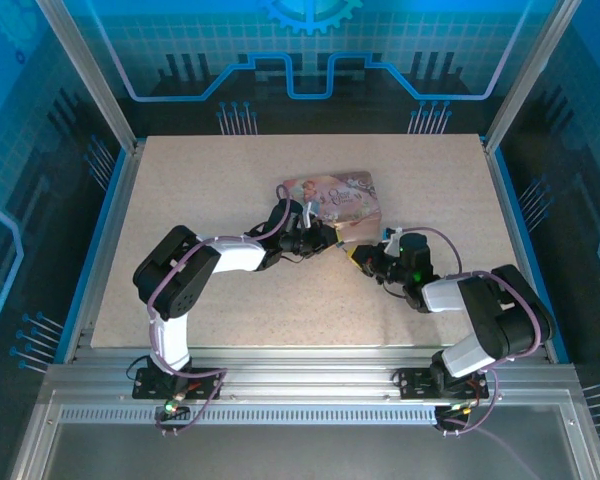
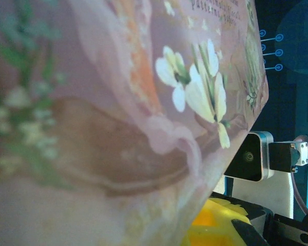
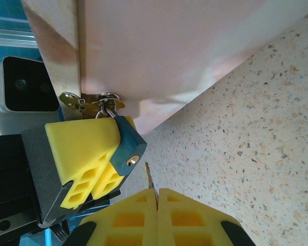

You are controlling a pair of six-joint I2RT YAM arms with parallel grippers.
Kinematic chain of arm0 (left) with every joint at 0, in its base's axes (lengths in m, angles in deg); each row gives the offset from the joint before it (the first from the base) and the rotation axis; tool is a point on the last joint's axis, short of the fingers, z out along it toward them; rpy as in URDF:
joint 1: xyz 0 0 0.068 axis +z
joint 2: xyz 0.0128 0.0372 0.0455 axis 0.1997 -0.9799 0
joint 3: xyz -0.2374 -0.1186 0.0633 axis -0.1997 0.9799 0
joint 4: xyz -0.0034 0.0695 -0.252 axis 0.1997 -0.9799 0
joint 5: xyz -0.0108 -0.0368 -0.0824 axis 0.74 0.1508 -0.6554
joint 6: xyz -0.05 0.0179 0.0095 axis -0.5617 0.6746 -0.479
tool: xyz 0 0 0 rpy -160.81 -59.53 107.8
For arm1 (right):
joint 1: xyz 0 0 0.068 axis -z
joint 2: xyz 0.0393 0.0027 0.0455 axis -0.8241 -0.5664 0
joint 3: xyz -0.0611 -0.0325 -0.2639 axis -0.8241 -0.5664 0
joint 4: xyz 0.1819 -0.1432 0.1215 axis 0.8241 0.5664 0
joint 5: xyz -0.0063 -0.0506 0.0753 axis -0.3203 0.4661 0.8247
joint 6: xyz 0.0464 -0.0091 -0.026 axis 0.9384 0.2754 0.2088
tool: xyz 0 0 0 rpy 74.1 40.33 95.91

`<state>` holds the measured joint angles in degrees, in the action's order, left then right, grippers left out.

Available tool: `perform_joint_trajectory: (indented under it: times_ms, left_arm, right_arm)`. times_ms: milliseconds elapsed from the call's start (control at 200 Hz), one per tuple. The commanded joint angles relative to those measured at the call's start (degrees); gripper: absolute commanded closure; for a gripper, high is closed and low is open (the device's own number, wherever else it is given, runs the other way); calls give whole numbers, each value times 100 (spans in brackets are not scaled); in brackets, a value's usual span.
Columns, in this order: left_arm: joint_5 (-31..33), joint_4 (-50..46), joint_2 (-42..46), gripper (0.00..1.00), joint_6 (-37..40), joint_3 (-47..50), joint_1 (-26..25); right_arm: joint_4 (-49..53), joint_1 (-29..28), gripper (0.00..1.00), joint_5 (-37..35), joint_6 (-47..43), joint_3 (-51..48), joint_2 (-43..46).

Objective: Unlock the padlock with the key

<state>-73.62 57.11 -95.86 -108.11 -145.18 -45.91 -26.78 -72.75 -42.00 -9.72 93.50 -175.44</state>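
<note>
My right pincer, at the bottom centre of the right wrist view, is fully closed on the thin brass-coloured metal key. Only the key's slim blade pokes up from between the yellow pads. Just up and left of it hangs the tiny bluish-teal, silver-shackled padlock, looped through the brass-coloured hasp of the pink illustrated tin box. My left pincer is all but closed, and the padlock's body looks pinched at its yellow tips.

The blade sits just beside the brass keyhole, slightly off to its right. If I push from here, I judge the tip could skid across the lock's face. So little of the key is gripped that it may twist between my pads or drop. The padlock can pivot on its shackle if my left grip is loose. My two pincers are nearly touching, so they could bump, and a hard shove might slide the box.

The desk is pale speckled stone-look laminate, on the right of the frame. In the top view, blue circuit-patterned panels and aluminium frame posts close it in.
</note>
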Motion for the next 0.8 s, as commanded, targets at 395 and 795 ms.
perform_joint_trajectory:
  times_ms: [395, 795]
  left_arm:
    - [-319, 509, 33, 93, -232, 87, 52]
    - [-336, 597, 5, 93, -280, 118, 54]
  right_arm:
    - [-280, -67, 100, -88, 84, 153, -1]
    - [-364, -89, 100, -66, 103, 62, 29]
